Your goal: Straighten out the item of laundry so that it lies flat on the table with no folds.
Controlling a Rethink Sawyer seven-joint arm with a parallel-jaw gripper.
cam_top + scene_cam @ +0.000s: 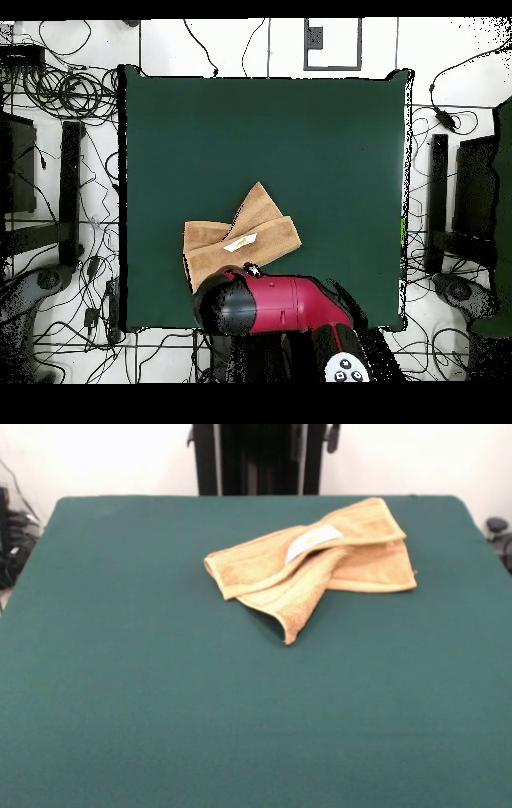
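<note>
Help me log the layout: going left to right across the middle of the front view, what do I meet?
Bare table → folded towel with its white label on top → bare table again.

Green table (120,688) carries a crumpled, folded orange-tan towel (320,564).

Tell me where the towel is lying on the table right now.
In the front view the towel lies crumpled on the table, right of centre toward the far edge; overhead, it sits at the bottom edge beside the red arm.
</note>
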